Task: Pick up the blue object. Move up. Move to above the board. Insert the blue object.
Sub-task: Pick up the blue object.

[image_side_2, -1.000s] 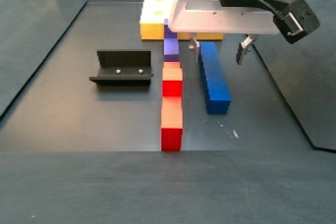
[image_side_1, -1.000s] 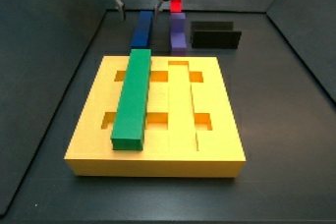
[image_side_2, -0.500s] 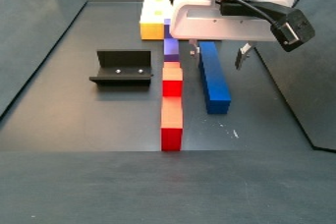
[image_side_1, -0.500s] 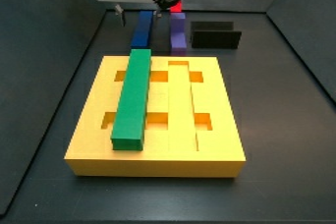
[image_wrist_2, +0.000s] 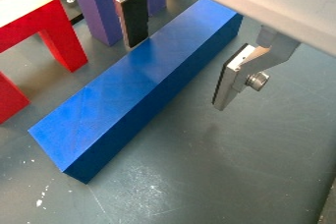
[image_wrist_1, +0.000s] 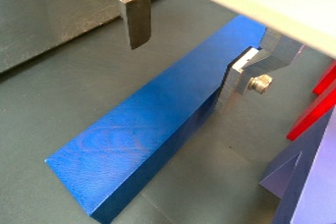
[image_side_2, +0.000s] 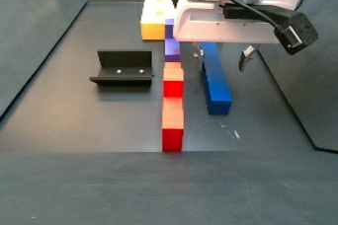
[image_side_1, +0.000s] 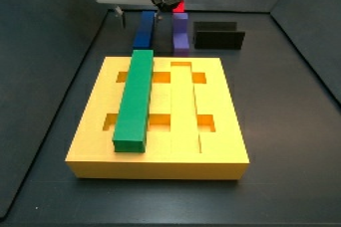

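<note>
Blue bar (image_wrist_2: 138, 81) lies flat on worktop (image_side_2: 79, 120), beyond board (image_side_1: 213, 141) at 12 o'clock. Gripper (image_wrist_1: 195, 43) spread, straddling bar, not touching. Nothing done: grasp, lift, transfer, insertion remain.

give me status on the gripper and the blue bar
Gripper open, fingers straddling the blue object, not yet closed. Blue object flat on the floor. Purple block close beside; board away.
</note>
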Tool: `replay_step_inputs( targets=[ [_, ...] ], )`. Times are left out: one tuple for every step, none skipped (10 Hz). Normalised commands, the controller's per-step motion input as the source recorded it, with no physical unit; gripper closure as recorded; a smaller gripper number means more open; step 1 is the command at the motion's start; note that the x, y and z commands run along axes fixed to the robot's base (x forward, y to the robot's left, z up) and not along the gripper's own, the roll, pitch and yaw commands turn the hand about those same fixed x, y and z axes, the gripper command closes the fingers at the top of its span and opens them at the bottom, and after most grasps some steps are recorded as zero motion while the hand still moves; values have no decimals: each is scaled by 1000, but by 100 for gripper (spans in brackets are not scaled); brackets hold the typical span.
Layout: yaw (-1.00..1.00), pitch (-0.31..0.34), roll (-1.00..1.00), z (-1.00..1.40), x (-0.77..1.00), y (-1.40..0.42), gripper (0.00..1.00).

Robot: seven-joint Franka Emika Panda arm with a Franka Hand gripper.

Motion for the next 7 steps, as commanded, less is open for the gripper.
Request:
replay_step_inputs(
  targets=[
    [0,-33,-31,-111,0,3,0],
    [0,-66,-71,-191,0,43,0],
    [0,-74,-80,-200,0,31,0],
    [0,-70,-70,-189,0,23,0],
    [0,-57,-50,-149,0,17,0],
    [0,0,0,0,0,0,0],
    [0,0,0,0,0,0,100]
  ],
)
